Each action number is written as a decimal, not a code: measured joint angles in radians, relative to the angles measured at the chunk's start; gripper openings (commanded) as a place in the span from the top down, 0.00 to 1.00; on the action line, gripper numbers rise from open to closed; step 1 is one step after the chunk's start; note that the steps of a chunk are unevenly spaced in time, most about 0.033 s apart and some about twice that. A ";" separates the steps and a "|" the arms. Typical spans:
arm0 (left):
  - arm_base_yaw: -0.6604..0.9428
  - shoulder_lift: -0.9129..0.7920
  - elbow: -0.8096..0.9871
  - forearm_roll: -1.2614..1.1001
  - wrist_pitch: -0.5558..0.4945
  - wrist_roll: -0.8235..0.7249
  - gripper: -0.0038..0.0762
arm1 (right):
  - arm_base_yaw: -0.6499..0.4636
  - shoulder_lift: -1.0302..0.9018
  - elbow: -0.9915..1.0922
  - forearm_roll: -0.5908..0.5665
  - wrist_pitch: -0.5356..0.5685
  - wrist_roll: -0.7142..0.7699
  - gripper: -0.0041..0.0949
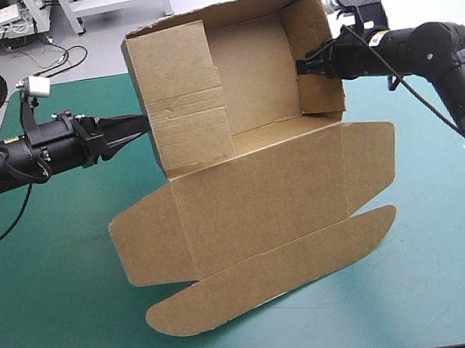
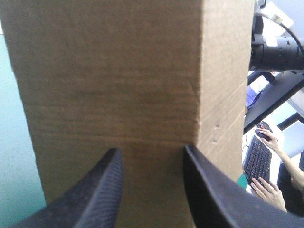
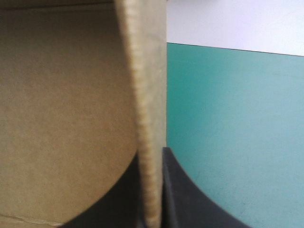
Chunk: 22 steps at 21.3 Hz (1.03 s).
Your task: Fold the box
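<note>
Box (image 1: 250, 180): brown board, at the middle of the teal-green bench (image 1: 55, 326). High view: the tray part stands toward the far edge with its walls raised, while the lid (image 1: 261, 196) and its rounded tuck flap (image 1: 272, 276) spread toward the near edge. The left jaws meet the left wall (image 1: 179, 95) from outside and the right jaws take the right wall (image 1: 307, 27). The tray is thus braced between the two arms, probably so that the walls stay upright during tucking. Left wrist view: the black fingers (image 2: 102, 190) stand a little apart with nothing between them, their tips at the wall's outer face (image 2: 118, 85). This suggests a push or a steadying contact rather than a grasp. Right wrist view: the jaws are all but closed on the wall's edge (image 3: 149, 118), with the board sandwiched between the fingers (image 3: 183, 190). The tray's inside lies to one side and bare bench to the other, a hold suited to pinning that wall in place. The lid lies flat and untucked, so the folding appears to be only partly done.
</note>
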 measured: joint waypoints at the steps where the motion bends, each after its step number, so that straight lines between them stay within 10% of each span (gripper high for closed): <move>1: 0.000 0.000 0.000 -0.001 0.000 0.000 0.44 | 0.000 0.001 0.000 -0.001 -0.002 0.001 0.97; 10: -0.010 0.000 0.000 0.075 -0.011 -0.008 0.44 | 0.011 0.019 0.000 -0.009 0.008 0.014 0.96; 18: -0.010 -0.004 0.000 0.333 -0.086 -0.092 0.47 | 0.246 0.023 0.000 -0.299 -0.040 0.192 0.96; 22: -0.010 -0.004 0.000 0.471 -0.166 -0.151 0.75 | 0.298 0.024 0.001 -0.314 -0.047 0.242 0.96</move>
